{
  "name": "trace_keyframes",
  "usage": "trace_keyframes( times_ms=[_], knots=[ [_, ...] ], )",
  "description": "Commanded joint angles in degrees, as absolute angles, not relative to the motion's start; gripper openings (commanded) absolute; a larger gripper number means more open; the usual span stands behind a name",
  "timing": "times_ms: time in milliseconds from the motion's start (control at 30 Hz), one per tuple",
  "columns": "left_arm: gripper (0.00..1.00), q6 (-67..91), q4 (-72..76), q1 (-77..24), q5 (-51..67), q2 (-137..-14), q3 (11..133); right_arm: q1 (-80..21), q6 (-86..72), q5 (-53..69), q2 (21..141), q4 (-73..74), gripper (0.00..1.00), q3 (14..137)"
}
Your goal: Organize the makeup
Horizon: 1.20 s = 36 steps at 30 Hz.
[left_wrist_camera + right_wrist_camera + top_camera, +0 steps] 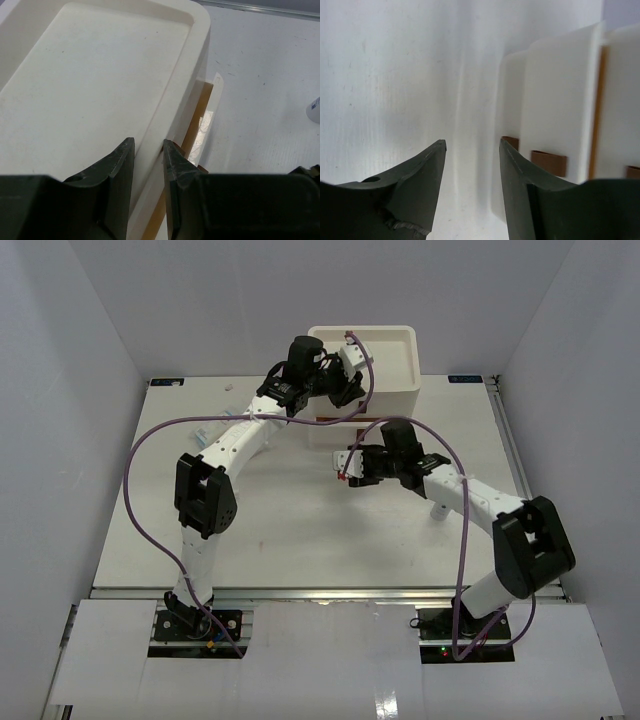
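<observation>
**Drawer box pinned; a drawer handle to be taken**

**Left end effector** (149, 145): It is closed across the front rim of the white box (197, 30). One finger is set on the recessed top and the other against the outer wall. The box is thereby braced on the table (300, 530).

**Right end effector** (472, 145): The jaws are parted and nothing is seen between them. It is placed low at the front of the box, just beside the drawer fronts (555, 100) and their brown handles (548, 162). No handle is touched.

**Makeup:** None is held.
- What appears to be a packet (204, 433) is seen on the table to the left of the left arm, well apart from the box.
- A white tube (438, 510) is seen on the table beside the right forearm.

**Step in hand (judged):** A drawer is to be opened so that the loose pieces can be stowed.

**Handling notes:**
- One handle should be centred between the parted jaws before they are closed, and it should be gripped squarely.
- The pull should be made straight along the drawer's run. A skewed pull is likely to jam the drawer.
- The rim grip should be kept firm throughout, or the light box may be dragged forward with the drawer.
- The drawer should be drawn only far enough for a tube to be dropped in.
</observation>
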<state>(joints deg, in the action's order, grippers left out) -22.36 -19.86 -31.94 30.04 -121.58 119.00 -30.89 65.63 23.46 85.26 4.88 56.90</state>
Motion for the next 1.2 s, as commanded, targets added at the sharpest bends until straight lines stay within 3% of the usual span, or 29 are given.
trace_keyframes(
  times_ms=[0, 433, 700, 833, 967, 1100, 1167],
  knots=[
    [0.36, -18.28, -30.14, -32.25, 31.29, -124.37, 117.25, -30.94, 67.4, 19.57, 91.24, 7.09, 0.5, 60.38],
    [0.36, -17.32, -29.33, -31.99, 32.54, -124.89, 116.46, -31.03, 58.2, -3.81, 98.74, -24.73, 0.5, 60.83],
    [0.35, -15.91, -28.76, -31.99, 32.65, -124.76, 116.21, -31.0, 56.03, -2.43, 98.72, -23.38, 0.55, 61.36],
    [0.37, -13.48, -27.44, -31.94, 31.19, -123.88, 116.26, -30.94, 53.59, 8.76, 91.89, -14.15, 0.57, 59.63],
    [0.45, -8.99, -21.93, -31.71, 26.74, -121.66, 115.58, -30.76, 49.46, 19.17, 81.17, -4.06, 0.61, 57.55],
    [0.65, -2.24, -13.36, -31.64, 21.22, -117.25, 114.26, -27.99, 44.51, 23.42, 69.09, 2.41, 0.7, 55.94],
    [0.81, 0.02, -9.86, -31.55, 16.92, -115.13, 113.68, -25.44, 39.84, 26.34, 64.76, 4.26, 0.75, 55.82]
  ],
)
